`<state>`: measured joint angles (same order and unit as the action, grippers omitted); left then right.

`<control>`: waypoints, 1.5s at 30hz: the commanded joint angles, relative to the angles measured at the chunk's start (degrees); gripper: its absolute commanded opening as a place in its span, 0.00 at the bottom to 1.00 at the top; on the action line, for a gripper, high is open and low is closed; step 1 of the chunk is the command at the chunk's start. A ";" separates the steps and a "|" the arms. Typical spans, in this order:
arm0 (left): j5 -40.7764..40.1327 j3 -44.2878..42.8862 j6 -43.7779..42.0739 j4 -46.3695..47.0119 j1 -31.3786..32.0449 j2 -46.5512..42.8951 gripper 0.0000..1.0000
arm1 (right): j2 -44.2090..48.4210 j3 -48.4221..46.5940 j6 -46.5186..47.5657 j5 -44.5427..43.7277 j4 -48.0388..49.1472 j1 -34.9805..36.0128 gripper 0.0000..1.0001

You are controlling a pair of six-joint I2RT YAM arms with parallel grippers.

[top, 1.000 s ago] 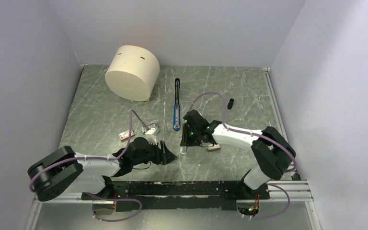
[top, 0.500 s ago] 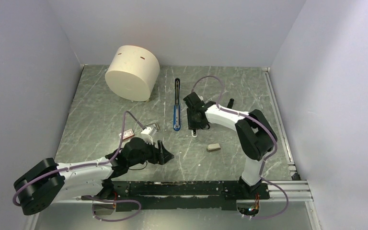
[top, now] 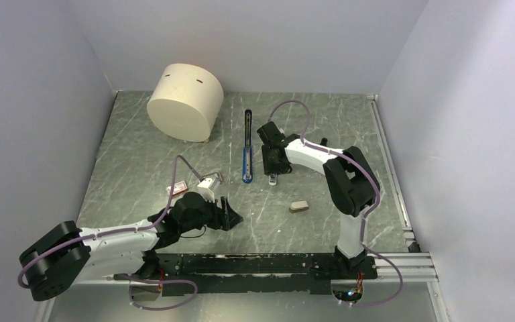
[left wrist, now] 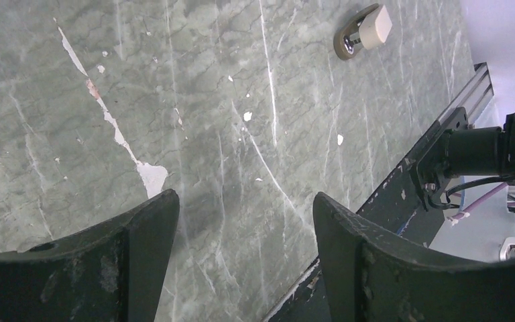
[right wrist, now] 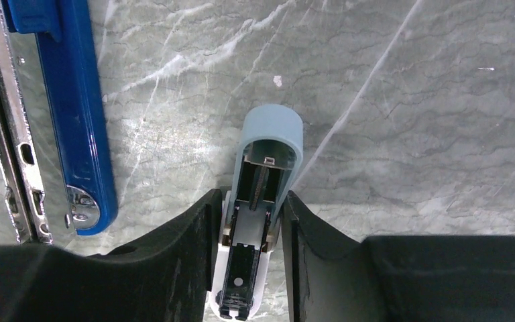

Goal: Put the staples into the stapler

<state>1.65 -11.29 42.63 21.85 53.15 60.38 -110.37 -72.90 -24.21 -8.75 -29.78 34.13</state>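
The blue stapler (top: 245, 159) lies opened flat at mid-table, its black arm (top: 248, 124) pointing away from me. In the right wrist view its blue body (right wrist: 80, 121) and metal rail (right wrist: 7, 134) fill the left edge. My right gripper (top: 272, 173) is just right of the stapler, shut on a pale-blue capsule-shaped piece (right wrist: 268, 161) that sticks out past its fingertips (right wrist: 201, 228). The staples (top: 212, 181) and their red-and-white box (top: 176, 190) lie left of the stapler. My left gripper (top: 233, 216) hovers near the front edge, open and empty (left wrist: 241, 201).
A large cream cylinder (top: 184, 100) stands at the back left. A beige oval lump (top: 298, 206) lies right of centre and shows at the top of the left wrist view (left wrist: 364, 30). A small black cylinder (top: 322, 143) sits behind the right arm. The black base rail (top: 261, 263) runs along the front.
My right gripper has carried the pale-blue piece away from the front, up beside the stapler's blue end. My left arm has drawn back a little and its jaws stand wider.
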 commanded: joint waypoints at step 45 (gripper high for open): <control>-0.81 -2.68 -0.91 -0.81 0.44 -6.16 0.81 | 43.68 35.63 -29.27 -8.59 -4.76 -1.35 0.87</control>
<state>-0.78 -14.68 40.97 16.53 53.15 53.84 -68.27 -41.34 -43.22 -17.30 -34.28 33.06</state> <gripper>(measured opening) 0.811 0.855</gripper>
